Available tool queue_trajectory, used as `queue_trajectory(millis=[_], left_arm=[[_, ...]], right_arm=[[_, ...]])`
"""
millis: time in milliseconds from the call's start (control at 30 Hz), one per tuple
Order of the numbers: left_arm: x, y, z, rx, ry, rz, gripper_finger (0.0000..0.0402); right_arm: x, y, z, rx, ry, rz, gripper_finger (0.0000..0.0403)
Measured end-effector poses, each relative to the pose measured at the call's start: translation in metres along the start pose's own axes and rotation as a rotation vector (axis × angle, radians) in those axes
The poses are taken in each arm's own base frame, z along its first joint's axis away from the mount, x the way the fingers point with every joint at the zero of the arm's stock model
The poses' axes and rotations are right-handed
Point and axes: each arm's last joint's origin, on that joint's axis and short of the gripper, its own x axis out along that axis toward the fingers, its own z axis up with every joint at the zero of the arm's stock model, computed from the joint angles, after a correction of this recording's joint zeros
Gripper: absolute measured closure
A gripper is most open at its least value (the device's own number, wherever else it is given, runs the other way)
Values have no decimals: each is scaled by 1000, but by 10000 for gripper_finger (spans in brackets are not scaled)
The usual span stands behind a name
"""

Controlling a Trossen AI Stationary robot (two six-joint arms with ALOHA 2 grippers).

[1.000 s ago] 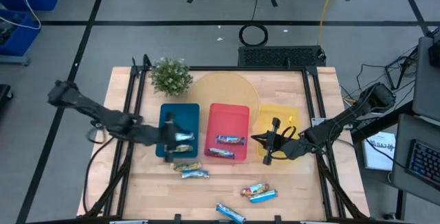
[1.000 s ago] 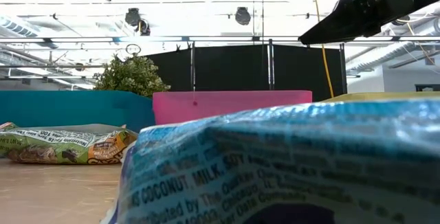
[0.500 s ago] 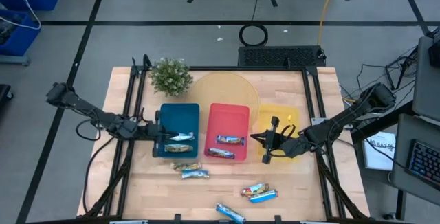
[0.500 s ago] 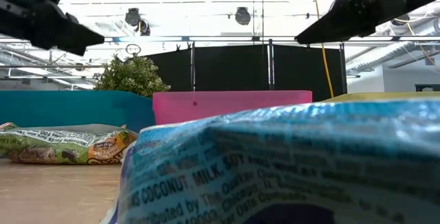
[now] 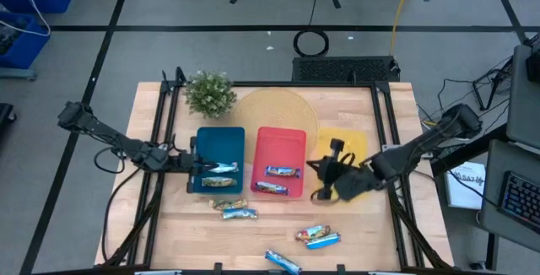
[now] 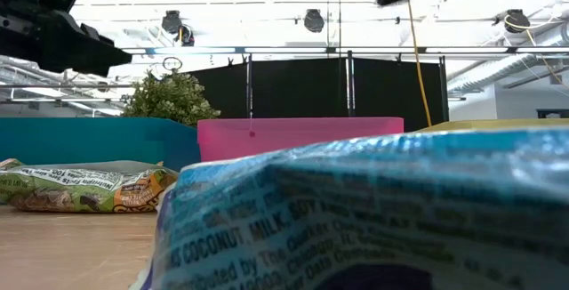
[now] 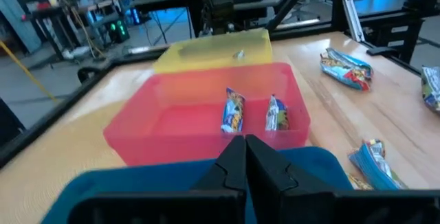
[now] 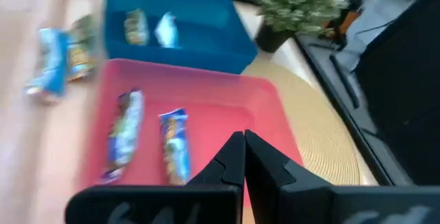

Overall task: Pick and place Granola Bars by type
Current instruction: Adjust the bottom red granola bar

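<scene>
Sorting of bars by type, part done. The blue tray (image 5: 221, 144) holds bars (image 5: 221, 169) near its front; the red tray (image 5: 279, 152) holds two (image 5: 282, 172); the yellow tray (image 5: 350, 143) shows none for certain. Five bars lie loose on the worktop (image 5: 363, 110): a pair (image 5: 233, 209) just in front of the blue tray, a pair (image 5: 318, 236) nearer the front edge, and one (image 5: 283, 261) at the edge itself.

The left hand (image 5: 192, 162) rests at the blue tray's left rim, fingers (image 7: 237, 165) pressed together with nothing between them. The right hand (image 5: 325, 182) hangs between the red and yellow trays, likewise closed and empty.

Step in hand, as judged: between picks. The next move calls for a hand to open, descend over a loose bar, probably the nearest pair, and read its wrapper to choose the tray.
</scene>
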Motion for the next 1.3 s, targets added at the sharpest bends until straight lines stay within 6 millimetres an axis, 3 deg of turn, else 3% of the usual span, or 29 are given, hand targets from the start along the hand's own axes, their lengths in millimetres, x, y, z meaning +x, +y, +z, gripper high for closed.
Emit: queue_trajectory(millis=[167,300,433,633,833,1033,1300], left_arm=[[0,0,3,7,-28,2,397],[0,0,3,7,-28,1,383],[0,0,3,5,-29,1,367],[0,0,3,-13,-30,-1,372],[0,0,4,2,-39,2,392],[0,0,5,33,-53,4,390],[0,0,5,20,-52,4,358]], right_arm=[[-17,44,28,-103,141,73,403],[-19,90,36,-75,228,149,401],[-10,132,27,-21,332,271,373],[6,177,-4,11,533,445,281],[0,190,-23,81,741,496,221],[-17,196,-27,83,702,477,229],[-14,195,-42,32,697,419,249]])
